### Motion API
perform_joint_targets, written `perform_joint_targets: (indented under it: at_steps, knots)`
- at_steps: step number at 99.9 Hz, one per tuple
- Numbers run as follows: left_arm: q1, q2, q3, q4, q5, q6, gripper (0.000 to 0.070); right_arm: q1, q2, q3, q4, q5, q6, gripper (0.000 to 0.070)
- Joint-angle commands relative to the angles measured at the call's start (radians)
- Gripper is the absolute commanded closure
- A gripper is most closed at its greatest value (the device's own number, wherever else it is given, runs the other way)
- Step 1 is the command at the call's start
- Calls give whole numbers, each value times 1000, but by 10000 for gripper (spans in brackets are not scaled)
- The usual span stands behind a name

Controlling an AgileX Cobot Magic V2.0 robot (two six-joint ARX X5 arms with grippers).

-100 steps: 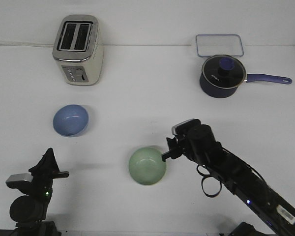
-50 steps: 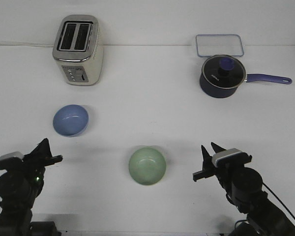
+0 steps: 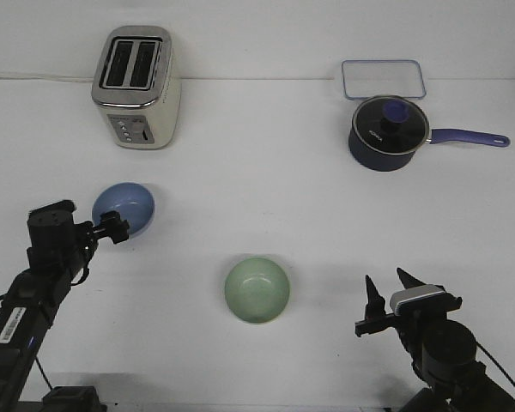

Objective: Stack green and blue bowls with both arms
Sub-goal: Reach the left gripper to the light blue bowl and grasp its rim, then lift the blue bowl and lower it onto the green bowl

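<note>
The pale green bowl (image 3: 257,290) sits upright on the white table, near the front centre. The light blue bowl (image 3: 125,207) sits further back on the left. My left gripper (image 3: 114,227) is at the blue bowl's near left rim, and its jaws look open at the rim. My right gripper (image 3: 386,296) is open and empty, well above the table at the front right, well to the right of the green bowl and apart from it.
A cream toaster (image 3: 137,86) stands at the back left. A dark blue lidded saucepan (image 3: 388,130) with a long handle is at the back right, and a clear rectangular container (image 3: 384,78) lies behind it.
My right gripper left the green bowl's rim and drew back to the front right. My left arm swung forward to the blue bowl's rim. Neither bowl moved.
</note>
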Motion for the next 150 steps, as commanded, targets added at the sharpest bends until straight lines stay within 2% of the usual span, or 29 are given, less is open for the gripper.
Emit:
perform_joint_targets:
  at_steps: [1,36,91,95,100,103,110,112,115,124,150]
  knots:
    - [2,29,21,4,1,5,191,6,-1,4,9,4,16,281]
    - [86,129,29,-23,-2,5,191,6,-1,4,9,4,16,281]
    - [121,342,29,112,37,5,202,6,0,4,8,3,16,281]
    - [121,354,29,115,39,5,226,6,0,4,8,3,16,282]
    - [121,367,29,119,39,5,326,6,0,4,8,3,16,282]
    - [121,370,29,120,39,6,408,6,0,4,8,3,16,282]
    - [121,372,29,127,40,6,656,6,0,4,8,4,16,282]
    - [121,371,29,130,41,6,700,6,0,4,8,3,16,282]
    - [121,369,29,135,43,6,683,6,0,4,8,4,16,282]
    - [117,354,32,142,67,6,687,6,0,4,8,4,16,282]
    - [45,228,87,129,198,18,687,6,0,4,8,4,16,282]
